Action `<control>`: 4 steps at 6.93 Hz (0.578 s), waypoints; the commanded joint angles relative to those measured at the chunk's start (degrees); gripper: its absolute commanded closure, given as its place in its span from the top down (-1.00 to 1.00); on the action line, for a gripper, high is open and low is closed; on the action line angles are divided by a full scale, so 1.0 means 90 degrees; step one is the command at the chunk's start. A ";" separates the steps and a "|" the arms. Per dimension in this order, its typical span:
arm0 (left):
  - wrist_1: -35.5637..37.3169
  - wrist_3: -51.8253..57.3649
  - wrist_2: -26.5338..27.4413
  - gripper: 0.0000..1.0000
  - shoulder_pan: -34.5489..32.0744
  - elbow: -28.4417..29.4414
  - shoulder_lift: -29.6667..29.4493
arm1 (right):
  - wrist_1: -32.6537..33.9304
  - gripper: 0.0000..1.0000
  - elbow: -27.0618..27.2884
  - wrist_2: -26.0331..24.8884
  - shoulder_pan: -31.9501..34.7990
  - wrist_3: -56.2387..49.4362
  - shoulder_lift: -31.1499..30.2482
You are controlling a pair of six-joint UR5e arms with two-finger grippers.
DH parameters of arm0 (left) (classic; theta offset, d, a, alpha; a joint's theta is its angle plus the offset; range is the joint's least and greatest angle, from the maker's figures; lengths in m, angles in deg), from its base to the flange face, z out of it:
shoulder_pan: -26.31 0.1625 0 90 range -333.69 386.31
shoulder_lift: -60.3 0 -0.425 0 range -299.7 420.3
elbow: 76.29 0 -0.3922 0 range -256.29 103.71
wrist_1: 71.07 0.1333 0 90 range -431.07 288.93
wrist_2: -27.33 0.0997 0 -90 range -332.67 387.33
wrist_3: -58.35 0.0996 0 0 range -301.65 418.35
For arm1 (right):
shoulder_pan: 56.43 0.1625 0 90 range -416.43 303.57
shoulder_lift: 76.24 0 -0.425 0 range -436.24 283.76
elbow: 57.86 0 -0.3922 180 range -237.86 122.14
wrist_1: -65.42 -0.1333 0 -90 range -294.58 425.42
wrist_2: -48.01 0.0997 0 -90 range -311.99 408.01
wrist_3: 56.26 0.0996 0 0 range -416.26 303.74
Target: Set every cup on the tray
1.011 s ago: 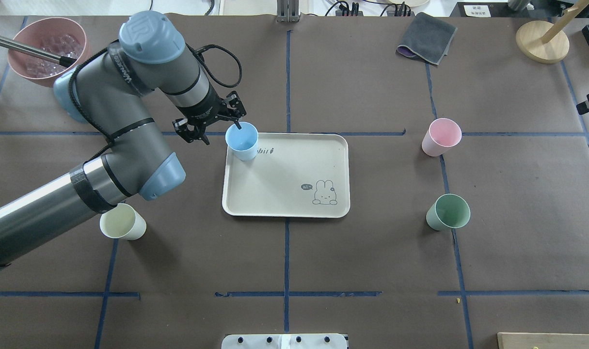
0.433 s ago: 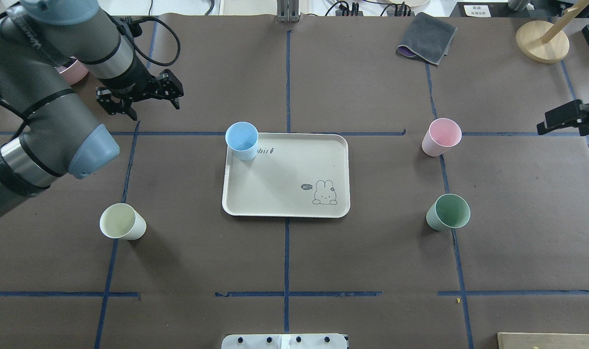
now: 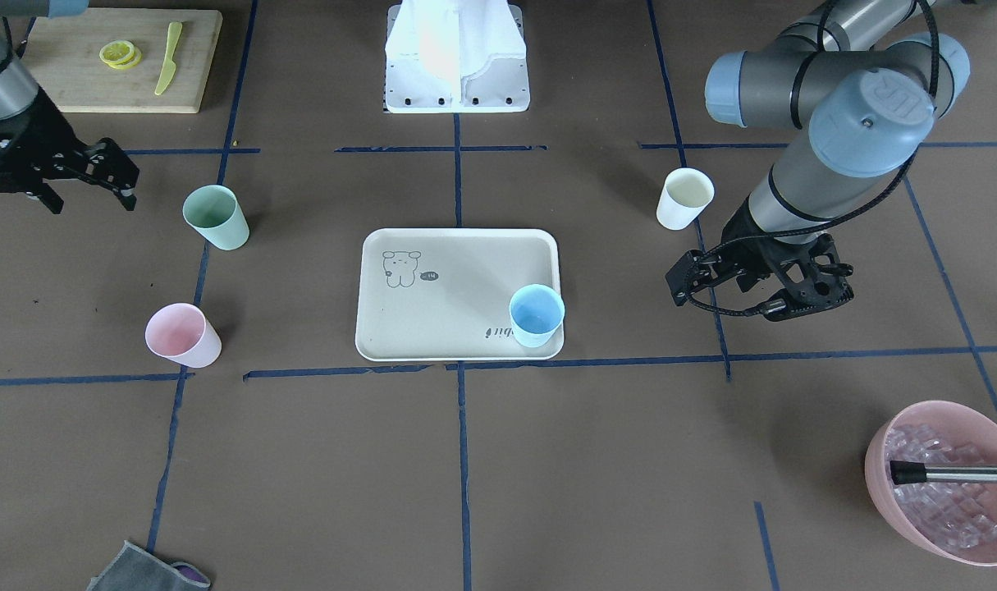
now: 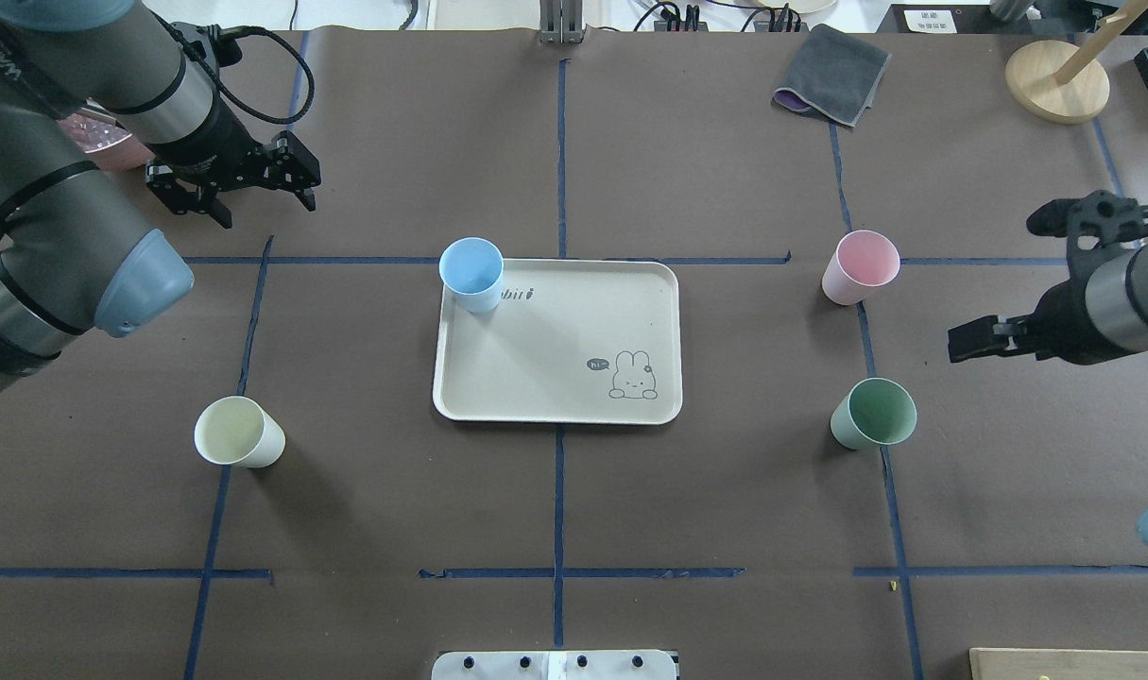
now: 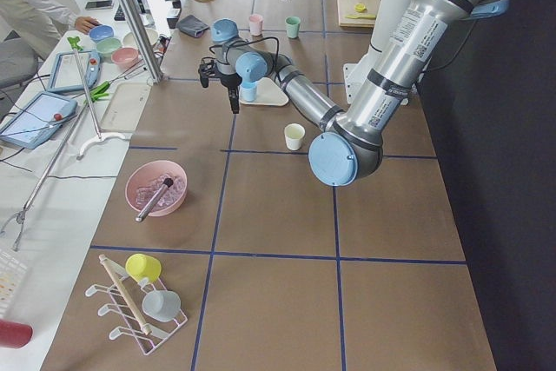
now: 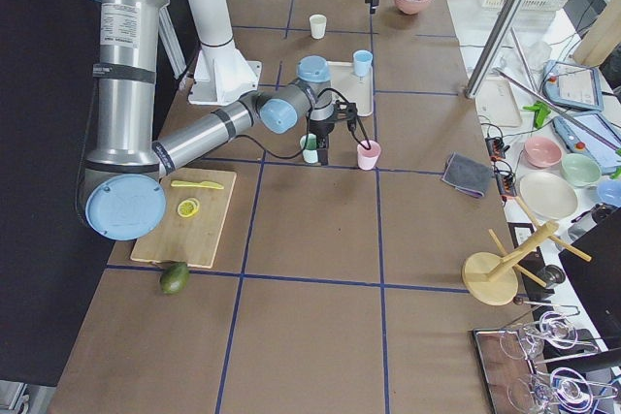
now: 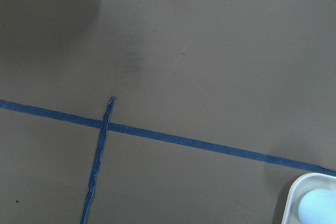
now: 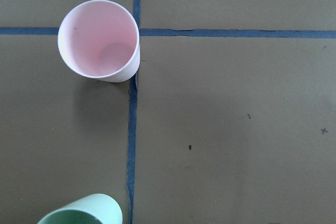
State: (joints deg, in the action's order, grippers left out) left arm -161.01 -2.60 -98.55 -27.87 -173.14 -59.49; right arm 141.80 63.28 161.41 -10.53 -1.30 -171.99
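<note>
One of the four small tapered plastic tumblers is on its target: the light blue cup (image 4: pixel 471 274) stands upright in the upper-left corner of the flat beige rectangular tray (image 4: pixel 555 349), at the centre of the overhead view. The cream-white cup (image 4: pixel 239 432) stands on the brown table (image 4: pixel 725 501) at lower left, well apart from the tray. The pastel pink cup (image 4: pixel 860 267) and pastel green cup (image 4: pixel 873 414) stand at right, one above the other. The left gripper (image 4: pixel 264 203), at upper left, has its fingers spread and holds nothing. The right gripper (image 3: pixel 93 201) looks likewise spread and empty, and its wrist camera looks down on the pink cup. The cups look light, stiff and empty, matte rather than slippery, and likely to tip if nudged. Pinching one wall at the rim, one finger inside and one outside, seems the safest hold. On the tray, script ending "bit" shows beside the blue cup, its start hidden, and a bubble by the drawn animal reads "hi~". The left arm's blue joint cap (image 3: pixel 875 111) carries "UR".
</note>
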 commanded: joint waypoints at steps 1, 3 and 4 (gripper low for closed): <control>-0.0016 0.0015 0.0003 0.98 -0.0015 -0.0001 0.0009 | -0.0459 0.96 -0.0168 -0.0528 -0.0791 0.0572 -0.0065; -0.0026 0.0005 0.0003 0.98 -0.0005 -0.0001 0.0019 | -0.0469 0.87 -0.0169 -0.0510 -0.0919 0.0534 -0.0054; -0.0026 0.0005 0.0003 0.98 -0.0005 0.0009 0.0019 | -0.0478 0.83 -0.0179 -0.0481 -0.0997 0.0524 -0.0045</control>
State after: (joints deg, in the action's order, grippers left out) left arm -161.22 -2.53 -98.53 -27.93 -173.12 -59.33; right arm 137.61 61.77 156.94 -18.58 3.52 -172.45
